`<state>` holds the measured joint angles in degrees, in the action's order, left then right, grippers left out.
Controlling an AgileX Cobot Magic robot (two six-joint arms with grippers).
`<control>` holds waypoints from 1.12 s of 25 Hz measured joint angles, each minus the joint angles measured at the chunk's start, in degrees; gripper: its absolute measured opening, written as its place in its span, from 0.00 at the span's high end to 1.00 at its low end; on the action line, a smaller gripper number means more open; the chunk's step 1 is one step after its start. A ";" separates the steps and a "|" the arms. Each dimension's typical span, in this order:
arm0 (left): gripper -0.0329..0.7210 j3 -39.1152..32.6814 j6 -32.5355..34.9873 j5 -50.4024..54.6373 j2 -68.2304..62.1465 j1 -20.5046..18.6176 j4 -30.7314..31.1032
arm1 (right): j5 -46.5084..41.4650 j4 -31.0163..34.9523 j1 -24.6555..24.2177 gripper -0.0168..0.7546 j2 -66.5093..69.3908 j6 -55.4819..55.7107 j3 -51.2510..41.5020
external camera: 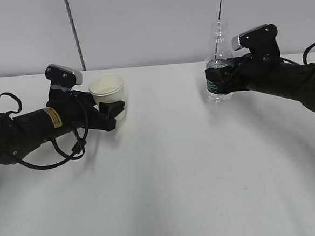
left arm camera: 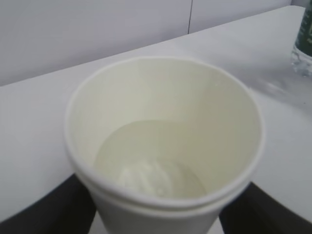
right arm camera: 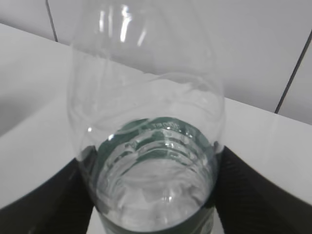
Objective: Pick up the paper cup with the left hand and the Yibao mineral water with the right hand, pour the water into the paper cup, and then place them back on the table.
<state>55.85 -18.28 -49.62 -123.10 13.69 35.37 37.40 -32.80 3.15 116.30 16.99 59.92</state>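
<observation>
Gripping both vessels, the arms sit well apart on the white worktop (external camera: 168,193) in the exterior view. The left claw (external camera: 112,109) is clamped on the paper cup (external camera: 108,94) at about 9 o'clock of the scene; the right claw (external camera: 222,81) is clamped on the Yibao mineral water (external camera: 218,65) at about 2 o'clock. Both look upright and at or very near the worktop; I cannot tell whether either base touches it. The bottle neck is open, so any quick tilt or jerk by the right arm could slosh water out over the worktop.

From the left wrist view, the cup (left arm camera: 165,141) fills the frame, its rim round and a shallow pool of water at the bottom, with dark claw fingers (left arm camera: 48,207) at 7 and 5 o'clock hugging the wall. A thin paper wall squeezed too hard could buckle and spill; released from any height, the light cup could tip.

From the right wrist view, the bottle (right arm camera: 148,161) stands between dark fingers (right arm camera: 253,195) at 8 and 4 o'clock, water near the top of the green label. Smooth, about half-full plastic may slip or topple when let go, I judge.
</observation>
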 joint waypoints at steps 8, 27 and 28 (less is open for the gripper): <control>0.36 0.00 0.32 0.65 0.00 -3.97 -0.06 | 0.08 0.70 0.00 0.32 0.00 0.71 0.00; 0.36 0.00 2.33 3.79 -0.47 -6.79 -1.67 | 0.34 1.14 0.00 0.32 0.00 0.71 0.00; 0.36 0.00 2.39 3.79 -0.65 -6.79 -1.67 | 0.34 1.26 0.00 0.32 0.00 0.71 0.00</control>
<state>55.85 -15.89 -45.83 -123.75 6.90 33.70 37.74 -31.54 3.15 116.30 17.70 59.92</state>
